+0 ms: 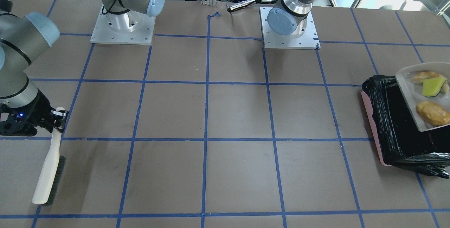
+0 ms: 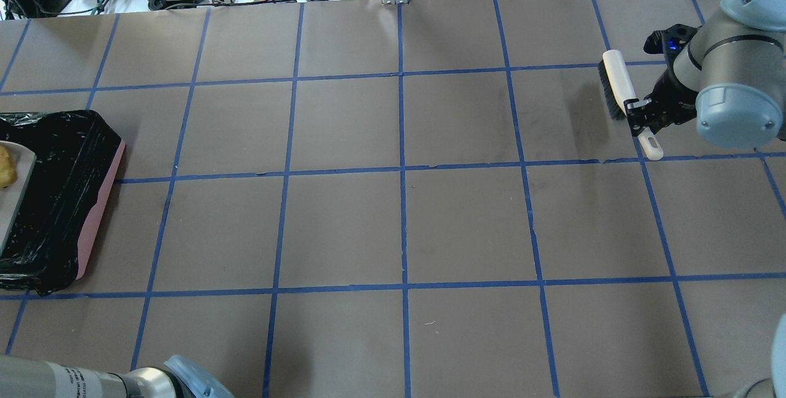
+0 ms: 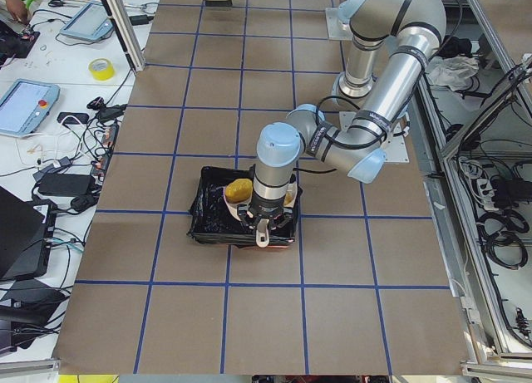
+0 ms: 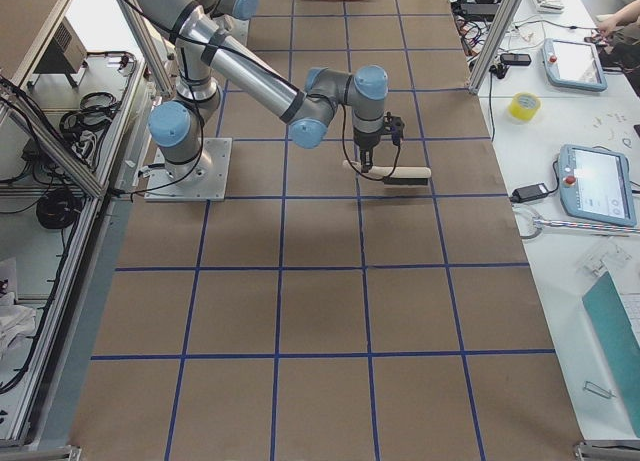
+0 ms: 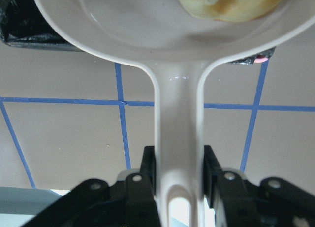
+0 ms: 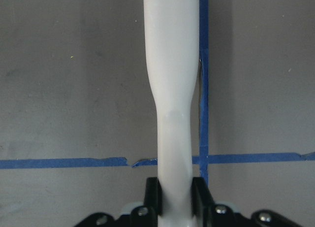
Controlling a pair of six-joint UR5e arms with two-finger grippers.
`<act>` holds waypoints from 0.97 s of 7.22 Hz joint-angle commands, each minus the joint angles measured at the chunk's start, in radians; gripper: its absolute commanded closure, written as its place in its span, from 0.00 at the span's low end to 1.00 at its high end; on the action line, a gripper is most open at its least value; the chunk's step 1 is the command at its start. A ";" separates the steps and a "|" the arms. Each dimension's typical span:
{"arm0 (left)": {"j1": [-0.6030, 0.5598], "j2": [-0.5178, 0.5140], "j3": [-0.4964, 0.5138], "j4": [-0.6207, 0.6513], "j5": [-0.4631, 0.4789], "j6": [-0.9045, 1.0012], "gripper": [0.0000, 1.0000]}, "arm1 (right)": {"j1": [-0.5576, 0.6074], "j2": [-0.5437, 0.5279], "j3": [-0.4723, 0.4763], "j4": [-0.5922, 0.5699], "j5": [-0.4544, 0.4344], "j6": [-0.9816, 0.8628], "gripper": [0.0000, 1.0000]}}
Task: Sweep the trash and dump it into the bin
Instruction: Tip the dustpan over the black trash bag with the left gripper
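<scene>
So the trash [image 1: 436, 115], meaning a glossy yellow-brown potato-like lump [image 1: 430, 111], a yellow-green sponge block [image 1: 432, 87] and a tan bread-like piece [image 1: 423, 76], is riding on the flat beige plastic dustpan [image 1: 409, 94], which is hanging right over the pink rectangular bin [image 1: 390, 126] with its crinkly black bag. I'm guessing it's all light: the lump is looking slick, the sponge soft and grippy. Nothing's grabbing it directly; the left gripper [image 5: 178, 170] is clamping the dustpan's stiff handle. Well apart from the bin, the right gripper [image 6: 174, 195] is pinching the beige dark-bristled brush [image 1: 49, 175] by its handle.
</scene>
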 commanded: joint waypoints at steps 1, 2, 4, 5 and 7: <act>-0.141 -0.009 -0.023 0.160 0.225 -0.002 1.00 | -0.024 0.005 0.004 0.001 0.003 -0.010 1.00; -0.192 -0.014 -0.036 0.223 0.312 0.002 1.00 | -0.041 0.008 0.010 0.001 0.023 -0.031 1.00; -0.313 -0.026 -0.036 0.280 0.504 0.015 1.00 | -0.044 0.003 0.022 0.001 0.026 -0.031 1.00; -0.341 -0.023 -0.034 0.280 0.519 0.016 1.00 | -0.044 0.002 0.030 -0.002 0.027 -0.033 1.00; -0.344 -0.021 -0.020 0.378 0.452 0.016 1.00 | -0.044 0.002 0.033 0.001 0.024 -0.033 1.00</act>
